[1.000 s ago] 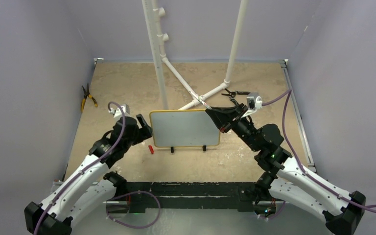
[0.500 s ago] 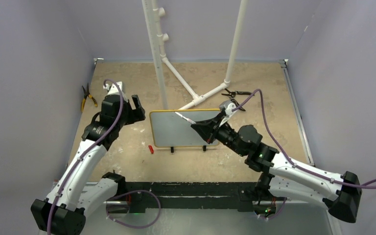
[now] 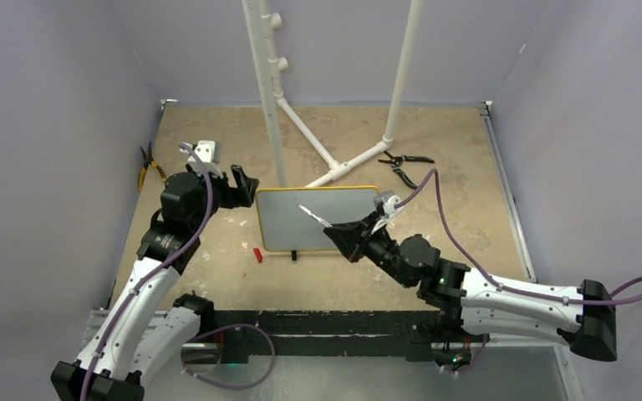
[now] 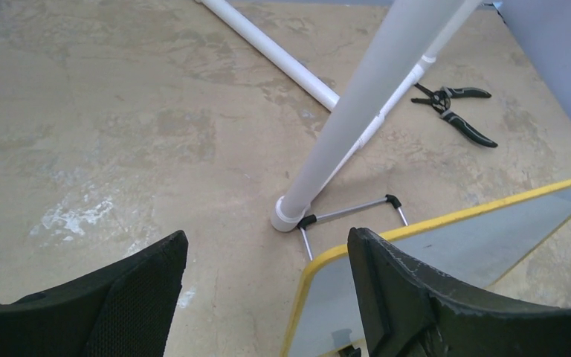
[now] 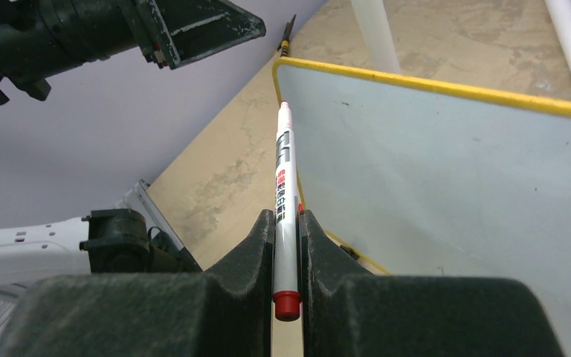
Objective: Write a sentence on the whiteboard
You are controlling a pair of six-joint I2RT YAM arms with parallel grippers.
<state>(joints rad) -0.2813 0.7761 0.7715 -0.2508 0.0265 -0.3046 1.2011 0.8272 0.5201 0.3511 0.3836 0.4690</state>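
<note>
the whiteboard (image 3: 288, 224) stands upright near the middle of the worktop (image 3: 217, 134), its yellow-framed face turned toward the arm bases and one black foot (image 3: 294, 255) showing under its lower edge. the right end effector (image 3: 334, 232) sits just in front of the board's lower right part, jaws drawn narrow and clamped on a marker (image 3: 313, 215) that points up and left across the face. in the right wrist view the right end effector (image 5: 286, 223) grips the marker (image 5: 285, 171) along its barrel, the red butt end at the near side and the tip up by the left edge of the whiteboard (image 5: 453, 171); i cannot tell whether the tip touches the surface. the left end effector (image 3: 242, 185) hovers just off the board's upper left corner with jaws wide and nothing between them. from the left wrist, the left end effector (image 4: 265, 238) looks down past that corner of the whiteboard (image 4: 453, 253), and a wire stand (image 4: 349, 212) shows behind it. a small red cap (image 3: 257, 255) lies on the worktop near the board's lower left corner. a white pipe frame (image 3: 272, 100) rises just behind the board. black pliers (image 3: 405, 163) lie to the back right, and yellow-handled pliers (image 3: 150, 167) lie by the left wall.
</note>
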